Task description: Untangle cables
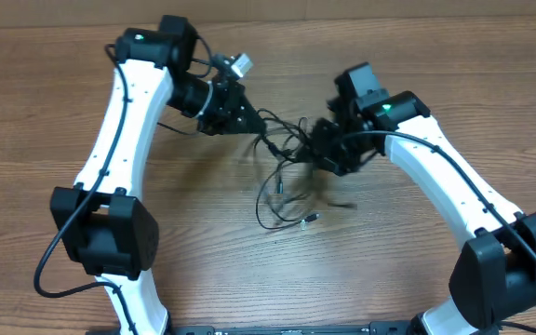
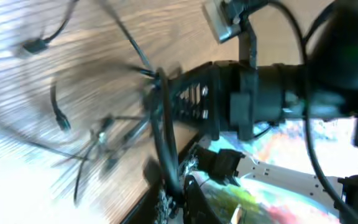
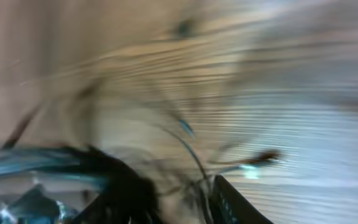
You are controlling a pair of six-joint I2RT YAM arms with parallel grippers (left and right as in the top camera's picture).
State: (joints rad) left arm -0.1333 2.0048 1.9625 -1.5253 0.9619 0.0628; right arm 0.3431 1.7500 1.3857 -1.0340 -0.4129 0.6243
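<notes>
The cables [image 1: 282, 181] are thin black cords, tangled between the two grippers, with loose loops hanging toward the table front and a small plug [image 1: 311, 220] at the end. My left gripper [image 1: 247, 123] is shut on a strand of the cables [image 2: 165, 134], which runs taut down from its jaws [image 2: 178, 190]. My right gripper [image 1: 318, 149] is part open around strands of the tangle from the right. In the left wrist view its tip [image 2: 166, 93] meets that taut strand. The right wrist view is badly blurred and shows thin strands [image 3: 194, 162] between its fingers [image 3: 179, 202].
The wooden table [image 1: 389, 251] carries only the cables. The two white arms reach in from the front corners, their bases [image 1: 105, 233] [image 1: 501, 270] near the front edge. Loose plug ends [image 2: 36, 45] lie on the wood.
</notes>
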